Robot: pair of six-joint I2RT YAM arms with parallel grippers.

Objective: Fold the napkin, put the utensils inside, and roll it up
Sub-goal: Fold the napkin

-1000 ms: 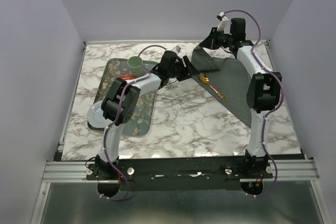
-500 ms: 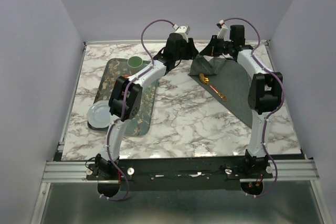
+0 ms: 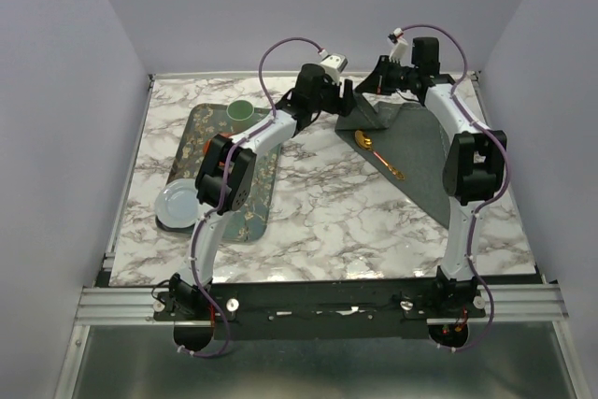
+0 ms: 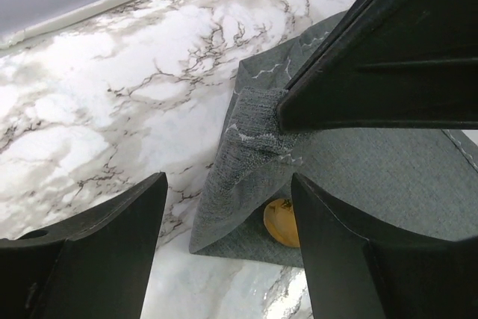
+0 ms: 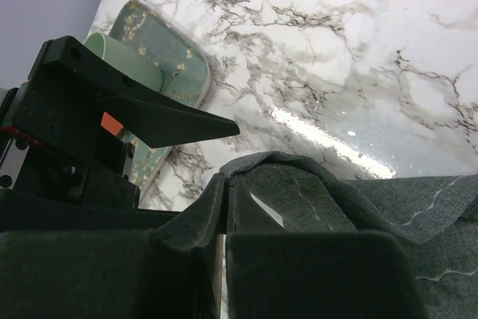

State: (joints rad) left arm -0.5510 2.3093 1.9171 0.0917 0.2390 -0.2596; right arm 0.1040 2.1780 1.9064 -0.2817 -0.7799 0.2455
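Far to the left of both sets of jaws, a plate [image 3: 176, 205] sits at the near left corner of the tray [image 3: 250, 205], overlapping its edge. A cup [image 3: 241, 110] stands at the tray's far end. All of this rests on the table [image 3: 318, 221].

The left gripper [image 3: 346, 100] is raised over the far middle of the table, to the right of the cup. Its jaws are spread wide and hold nothing. In the left wrist view its two fingers [image 4: 97, 259] frame a hanging flap of the napkin [image 4: 246, 162], which lies beyond the open gap. I cannot tell whether the fingers touch the cloth.

The napkin [image 3: 420, 151] lies to the right of the left jaws and below the right ones. Its far left corner is lifted off the table and the rest lies flat. The spoon [image 3: 374, 149] rests on the napkin just below the lifted flap, with its bowl towards the left jaws. The left wrist view shows the bowl [image 4: 282, 222] peeping out from under the flap's lower edge.

The right gripper [image 3: 378, 86] is just to the right of the left gripper. Its jaws are pressed together, pinching the raised napkin corner. In the right wrist view the cloth [image 5: 299, 192] comes up between the fingertips and drapes away beyond them. The left gripper [image 5: 149, 121] is close in front, and the cup [image 5: 123, 65] and tray [image 5: 168, 46] are behind it.
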